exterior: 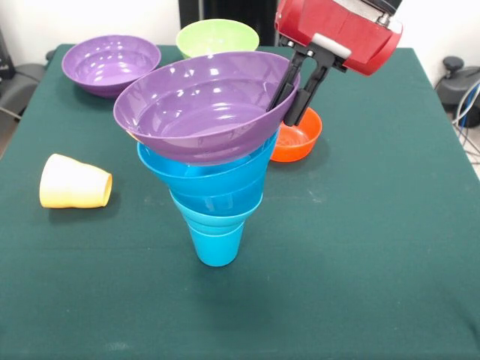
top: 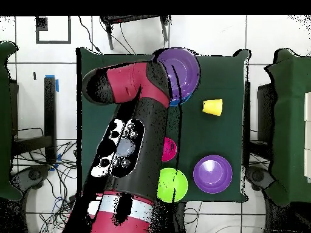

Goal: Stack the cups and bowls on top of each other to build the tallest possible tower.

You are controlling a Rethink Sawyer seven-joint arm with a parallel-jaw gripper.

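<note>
The tower stands mid-table: a sky-blue tapered cup (exterior: 217,244) with blue bowls (exterior: 217,180) nested in its mouth. A large purple bowl (exterior: 199,105) sits tilted on top; it also shows in the overhead view (top: 182,67). My gripper (exterior: 295,91) is shut on this bowl's right rim, one finger inside and one outside. The pale yellow cup (exterior: 75,181) lies on its side to the tower's left, and shows in the overhead view (top: 212,107). A second purple bowl (exterior: 110,64), a lime green bowl (exterior: 217,36) and an orange bowl (exterior: 300,141) stand apart.
In the overhead view the arm (top: 140,139) crosses the table and hides much of it. A pink-red bowl (top: 169,149) peeks out beside the arm, near the green bowl (top: 172,185) and the second purple bowl (top: 212,174). Cables lie off the table's right edge (exterior: 465,105).
</note>
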